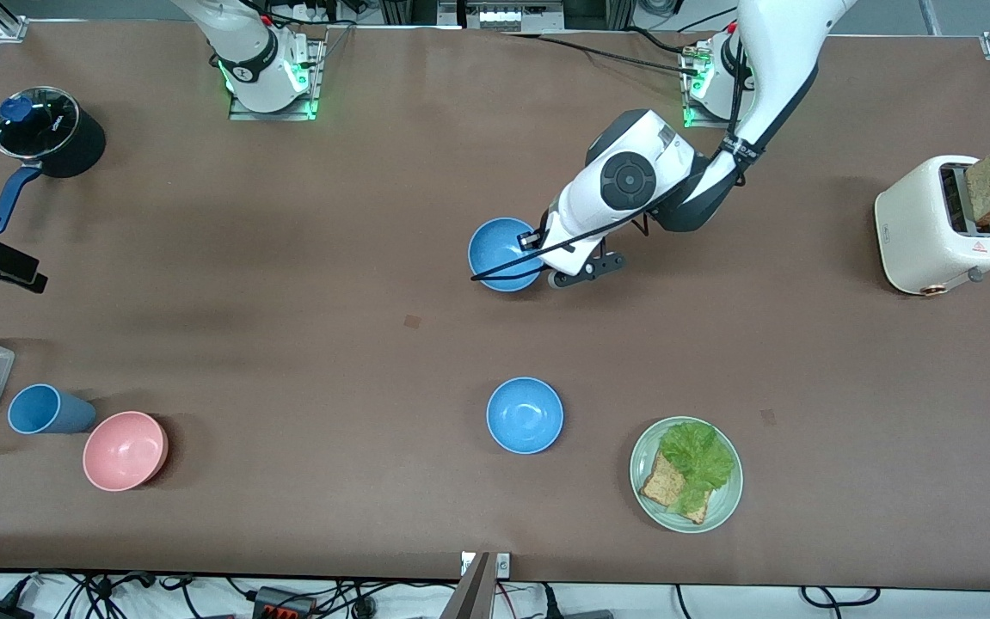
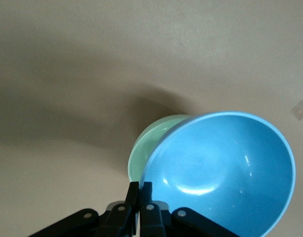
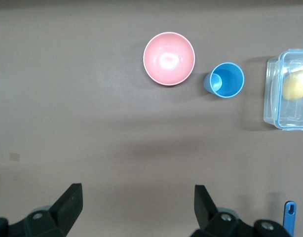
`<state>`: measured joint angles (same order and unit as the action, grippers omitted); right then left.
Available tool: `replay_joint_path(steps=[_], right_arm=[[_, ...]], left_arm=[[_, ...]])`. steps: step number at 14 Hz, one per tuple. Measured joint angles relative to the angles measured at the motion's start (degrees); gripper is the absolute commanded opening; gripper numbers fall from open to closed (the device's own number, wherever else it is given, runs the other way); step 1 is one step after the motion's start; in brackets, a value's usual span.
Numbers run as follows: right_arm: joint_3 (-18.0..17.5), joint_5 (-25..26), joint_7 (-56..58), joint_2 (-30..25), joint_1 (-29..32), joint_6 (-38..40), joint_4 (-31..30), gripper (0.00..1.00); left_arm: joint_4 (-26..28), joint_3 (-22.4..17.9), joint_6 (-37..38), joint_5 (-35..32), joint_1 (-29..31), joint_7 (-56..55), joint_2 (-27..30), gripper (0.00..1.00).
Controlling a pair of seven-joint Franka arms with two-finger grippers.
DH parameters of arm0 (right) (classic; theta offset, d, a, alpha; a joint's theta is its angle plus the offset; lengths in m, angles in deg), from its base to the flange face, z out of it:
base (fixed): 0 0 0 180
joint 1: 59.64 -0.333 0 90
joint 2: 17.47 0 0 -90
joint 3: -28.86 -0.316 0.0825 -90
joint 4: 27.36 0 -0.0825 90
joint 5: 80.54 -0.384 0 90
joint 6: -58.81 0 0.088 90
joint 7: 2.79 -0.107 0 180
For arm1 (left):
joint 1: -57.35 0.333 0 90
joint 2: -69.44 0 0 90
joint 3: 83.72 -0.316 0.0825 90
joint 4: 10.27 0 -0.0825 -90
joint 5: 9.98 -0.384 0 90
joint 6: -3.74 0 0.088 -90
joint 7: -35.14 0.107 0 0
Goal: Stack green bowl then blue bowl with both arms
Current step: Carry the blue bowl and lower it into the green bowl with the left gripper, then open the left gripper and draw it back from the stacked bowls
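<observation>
A brown matte surface [image 1: 288, 344] carries all items, with both arm bases at its upper edge in the front view. The left gripper [image 2: 140, 195] is low over the middle of the surface, its fingers [image 2: 146, 190] pressed together on the rim of a glossy sky-blue round bowl [image 2: 223, 173], which sits tilted. Directly under that bowl, and partly covered by it, is a glossy pale sage-green round bowl [image 2: 154, 138] resting on the surface (in the front view only the blue bowl [image 1: 501, 251] shows, with the arm's wrist over its edge). A second, identical sky-blue bowl [image 1: 525, 415] stands alone nearer the front camera, and beside it, toward the left arm's end, is a wide pale green plate with lettuce and toast [image 1: 685, 474]. A cream toaster holding a slice of brown bread [image 1: 942, 225] stands at the left arm's end. The right gripper [image 3: 136, 207] waits aloft at the right arm's end, its fingers [image 3: 70, 200] spread wide and holding nothing. Below it lie a pink round bowl [image 3: 169, 58], a taller blue cup [image 3: 226, 79] just beside that, and a clear plastic lidded box [image 3: 287, 89]. A black saucepan with a blue handle and glass lid [image 1: 47, 137] sits farther from the front camera.
</observation>
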<state>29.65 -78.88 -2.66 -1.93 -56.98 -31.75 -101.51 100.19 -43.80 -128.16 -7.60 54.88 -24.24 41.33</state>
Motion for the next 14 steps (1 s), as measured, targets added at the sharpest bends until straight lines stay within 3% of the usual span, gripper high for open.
replay_joint_path(steps=[4, 9, 13, 14], right_arm=[[0.1, 0.0, 0.0, -4.8, 0.0, -5.0, -7.9, 1.0], [0.2, 0.0, 0.0, -9.9, 0.0, -5.9, -14.8, 1.0], [0.3, 0.0, 0.0, -10.7, 0.0, -5.4, -16.2, 1.0], [0.3, 0.0, 0.1, -10.7, 0.0, -5.4, -16.2, 1.0]], left_arm=[[2.3, 0.0, -2.6, -0.4, -0.9, 0.0, 0.0, 0.01], [3.0, 0.0, -3.1, -2.1, -0.9, 0.0, -0.1, 0.02], [3.2, -0.2, -3.6, -2.2, -0.8, 0.0, -0.1, 0.35], [3.2, -0.3, -3.6, -2.3, -0.6, 0.0, -0.1, 0.37]])
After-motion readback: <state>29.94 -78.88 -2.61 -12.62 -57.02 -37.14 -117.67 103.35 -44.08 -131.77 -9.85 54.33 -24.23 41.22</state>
